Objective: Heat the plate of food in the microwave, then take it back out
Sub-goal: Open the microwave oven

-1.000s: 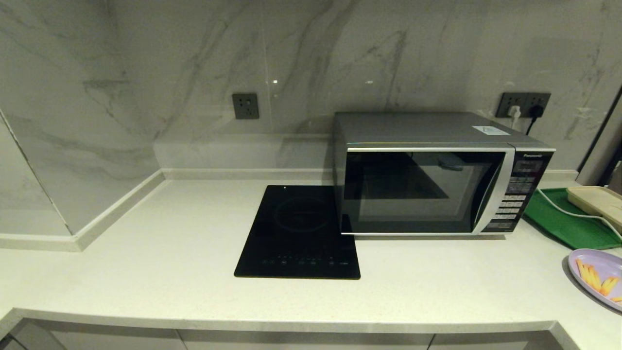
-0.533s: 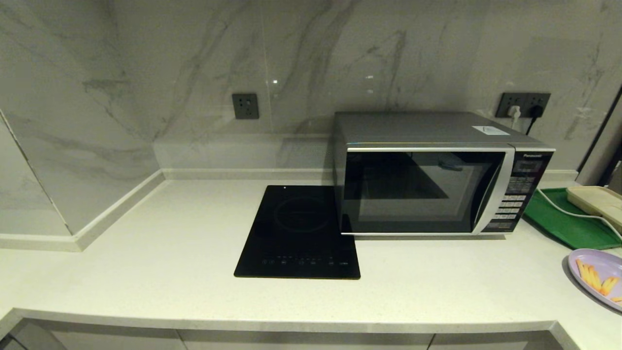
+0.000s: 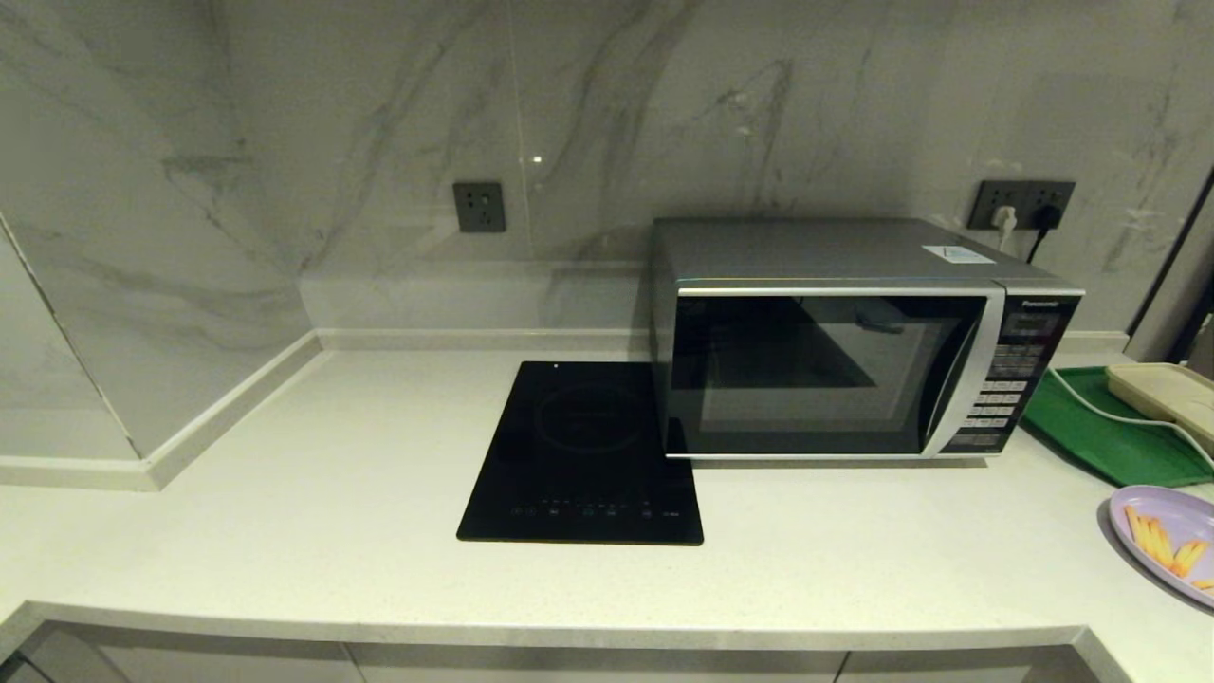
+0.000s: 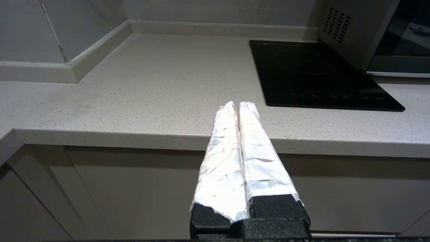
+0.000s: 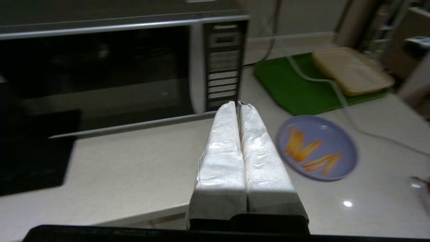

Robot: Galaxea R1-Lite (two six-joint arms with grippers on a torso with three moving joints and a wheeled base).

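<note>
The silver-grey microwave (image 3: 835,341) stands on the counter with its dark glass door closed; it also shows in the right wrist view as the microwave (image 5: 111,67). The lavender plate of food (image 3: 1171,541) lies at the counter's right edge, with yellow-orange sticks on it, and appears again as the plate of food (image 5: 317,148). My right gripper (image 5: 238,103) is shut and empty, hovering over the counter's front, left of the plate and short of the microwave's button panel. My left gripper (image 4: 238,104) is shut and empty, held in front of the counter edge, left of the cooktop. Neither arm shows in the head view.
A flat black induction cooktop (image 3: 583,451) lies left of the microwave. A green tray (image 3: 1110,432) with a cream dish (image 3: 1167,394) sits right of it, a white cable (image 3: 1129,417) crossing them. Marble wall behind, corner wall at left (image 3: 142,285).
Nothing has visibly changed in the head view; microwave, plate and cooktop stay where they were.
</note>
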